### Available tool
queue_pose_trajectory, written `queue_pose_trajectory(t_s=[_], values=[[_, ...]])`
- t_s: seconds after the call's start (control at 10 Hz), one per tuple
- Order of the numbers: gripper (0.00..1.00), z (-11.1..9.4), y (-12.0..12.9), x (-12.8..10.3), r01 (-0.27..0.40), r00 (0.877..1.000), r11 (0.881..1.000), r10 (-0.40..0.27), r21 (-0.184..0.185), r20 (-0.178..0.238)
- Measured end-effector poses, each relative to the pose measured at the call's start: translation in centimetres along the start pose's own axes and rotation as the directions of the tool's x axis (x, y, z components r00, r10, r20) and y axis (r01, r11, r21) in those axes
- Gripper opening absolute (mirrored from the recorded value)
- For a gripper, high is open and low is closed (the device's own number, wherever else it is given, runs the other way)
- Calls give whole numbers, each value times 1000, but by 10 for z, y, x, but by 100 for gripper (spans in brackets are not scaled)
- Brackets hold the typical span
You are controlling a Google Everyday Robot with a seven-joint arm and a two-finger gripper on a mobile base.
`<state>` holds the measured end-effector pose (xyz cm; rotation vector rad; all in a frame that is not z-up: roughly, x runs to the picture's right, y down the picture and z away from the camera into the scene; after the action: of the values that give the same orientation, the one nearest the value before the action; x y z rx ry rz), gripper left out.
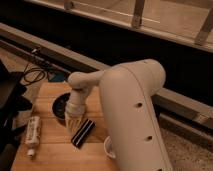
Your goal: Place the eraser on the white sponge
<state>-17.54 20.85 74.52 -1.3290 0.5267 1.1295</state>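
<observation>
The eraser (83, 132), a black oblong block with pale lengthwise stripes, lies at an angle on the wooden table (50, 155). My gripper (73, 123) points down just left of the eraser's far end, above the table and in front of the dark bowl (60, 104). I cannot tell whether it touches the eraser. A small flat bluish-grey pad, the white sponge (57, 78), lies at the table's far edge behind the bowl. My arm's large pale body (132, 115) fills the right of the view and hides the table there.
A white tube-shaped bottle (32, 133) lies near the table's left edge. A round white cup (108, 148) shows partly beside my arm at the front. Black cables (34, 75) lie at the far left corner. A dark object (10, 100) stands left of the table.
</observation>
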Motion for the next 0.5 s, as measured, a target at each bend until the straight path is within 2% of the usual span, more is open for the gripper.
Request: queue_pose_trajectory(t_s=[0.3, 0.5], values=[[76, -18, 1, 10, -34, 999, 996, 31, 77, 33], [80, -29, 2, 15, -61, 996, 988, 51, 139, 72]])
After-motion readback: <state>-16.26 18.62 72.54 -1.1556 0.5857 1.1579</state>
